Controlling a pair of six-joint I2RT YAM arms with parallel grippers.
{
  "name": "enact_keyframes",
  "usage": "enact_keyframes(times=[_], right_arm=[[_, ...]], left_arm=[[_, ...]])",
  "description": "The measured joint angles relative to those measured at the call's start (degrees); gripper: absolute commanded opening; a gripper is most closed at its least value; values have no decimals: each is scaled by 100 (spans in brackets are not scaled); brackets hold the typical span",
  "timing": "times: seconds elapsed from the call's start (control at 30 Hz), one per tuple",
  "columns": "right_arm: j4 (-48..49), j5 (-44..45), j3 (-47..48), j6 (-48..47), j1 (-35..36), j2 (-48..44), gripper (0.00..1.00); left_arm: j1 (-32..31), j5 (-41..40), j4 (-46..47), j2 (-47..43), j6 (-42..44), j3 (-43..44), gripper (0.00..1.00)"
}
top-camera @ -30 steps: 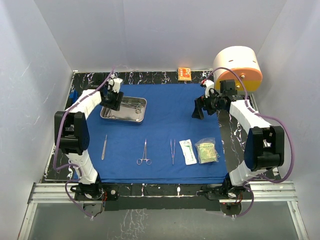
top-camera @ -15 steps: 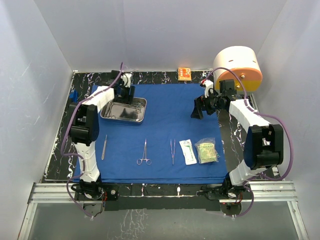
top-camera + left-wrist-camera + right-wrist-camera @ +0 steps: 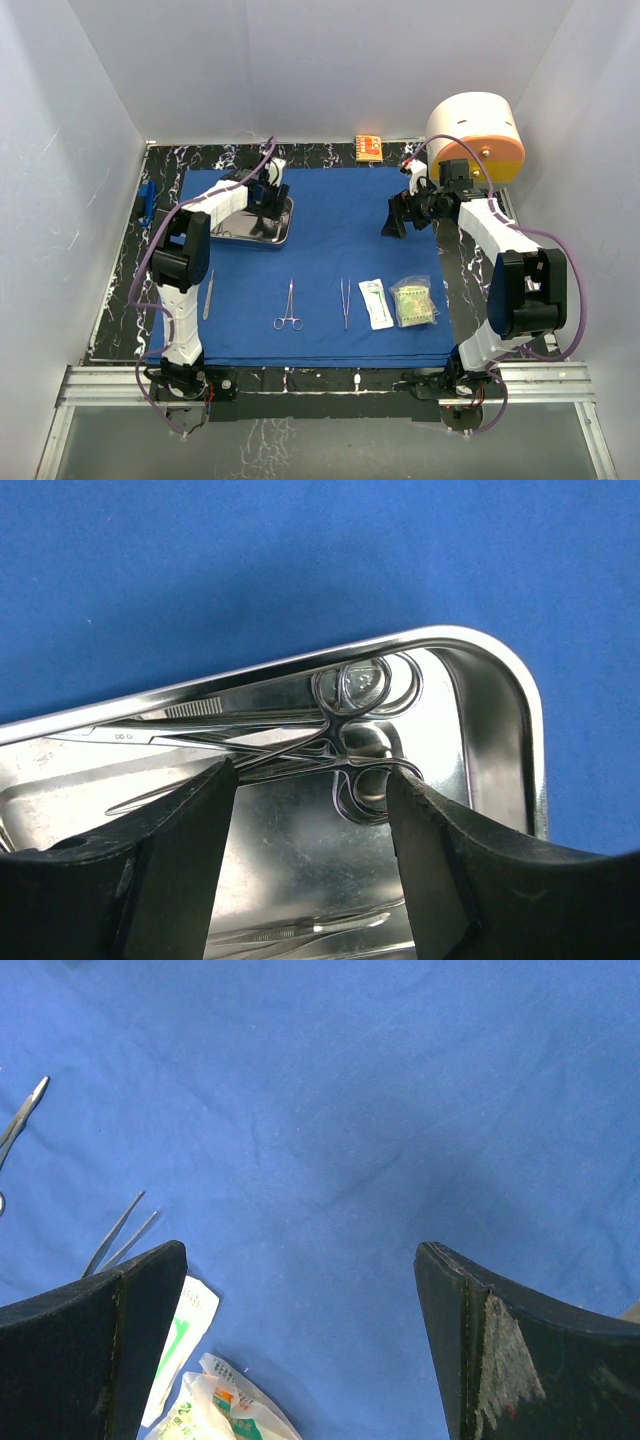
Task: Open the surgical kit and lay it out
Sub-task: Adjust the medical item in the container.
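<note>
The royal-blue drape (image 3: 330,235) lies spread flat over the table. The steel tray (image 3: 228,230) sits at its back left with ring-handled instruments (image 3: 365,685) still inside. My left gripper (image 3: 268,200) hangs open over the tray's right end (image 3: 480,650), and its fingertips (image 3: 312,780) stand either side of the lower ring handles without holding anything. A slim tool (image 3: 208,293), forceps (image 3: 288,305), tweezers (image 3: 345,302) and two packets (image 3: 376,303) (image 3: 413,302) lie in a row near the front. My right gripper (image 3: 395,218) hovers wide open above bare cloth (image 3: 300,1250), and the packets (image 3: 185,1340) show beside its left finger.
A big cream-and-orange cylinder (image 3: 477,135) stands at the back right, just behind the right arm. A small orange box (image 3: 369,148) lies at the back edge. A small blue object (image 3: 147,200) sits at the left table edge. White walls close in three sides.
My left gripper has swung right, from the tray's left end to its right end, with its jaws a little wider. The right arm and the laid-out items have not moved.
</note>
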Motion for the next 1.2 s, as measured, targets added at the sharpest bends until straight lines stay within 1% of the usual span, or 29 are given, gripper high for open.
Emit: enact_keyframes(times=[0.33, 0.53, 0.67, 0.8, 1.2], right_arm=[[24, 0, -11, 31, 0, 0, 98], [37, 4, -15, 39, 0, -44, 98], [68, 2, -74, 63, 0, -125, 98], [74, 2, -109, 79, 0, -162, 98], [175, 4, -201, 92, 0, -256, 98]], left_arm=[[-57, -317, 63, -46, 127, -109, 58], [-55, -455, 57, -273, 214, -431, 57], [-55, -503, -59, -481, 304, -673, 56], [-35, -511, -219, -522, 431, -697, 55], [343, -466, -739, -612, 686, -667, 53]])
